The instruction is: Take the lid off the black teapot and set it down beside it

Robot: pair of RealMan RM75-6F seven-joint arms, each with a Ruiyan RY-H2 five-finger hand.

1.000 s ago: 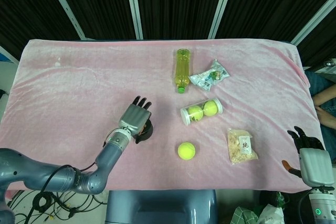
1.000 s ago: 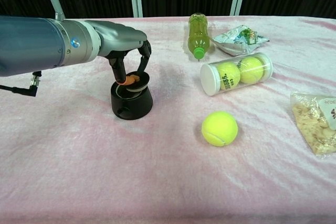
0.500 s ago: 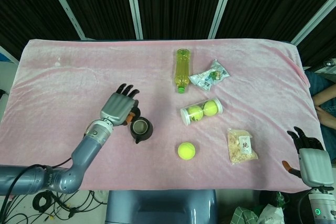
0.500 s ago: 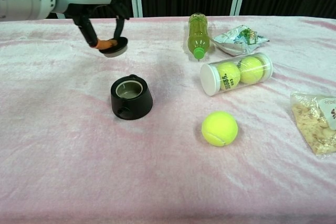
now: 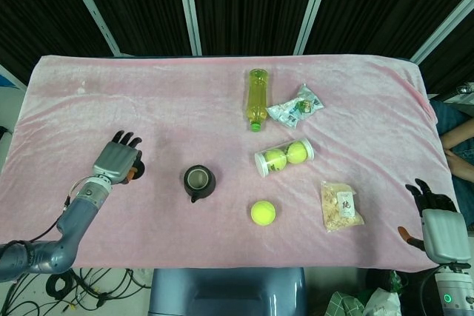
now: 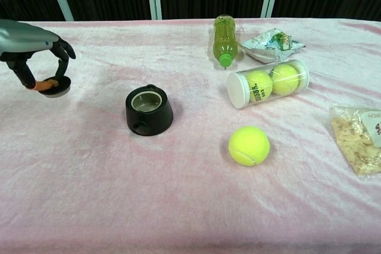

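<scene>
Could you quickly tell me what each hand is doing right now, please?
Left hand: holding the teapot lid just above the cloth.
Right hand: open, holding nothing.

The head view looks steeply down from high above the near edge of the tabletop, facing away from the robot, and takes in the whole pink cloth out to the dark slatted wall behind. It sits far enough back that both hands show: the left hand at the lower left, the right hand at the lower right corner. The chest view sits much lower and nearer, looking forward across the cloth at a shallow slant, so things loom larger. Both views share the teapot, ball, tube, bottle and left hand.
</scene>
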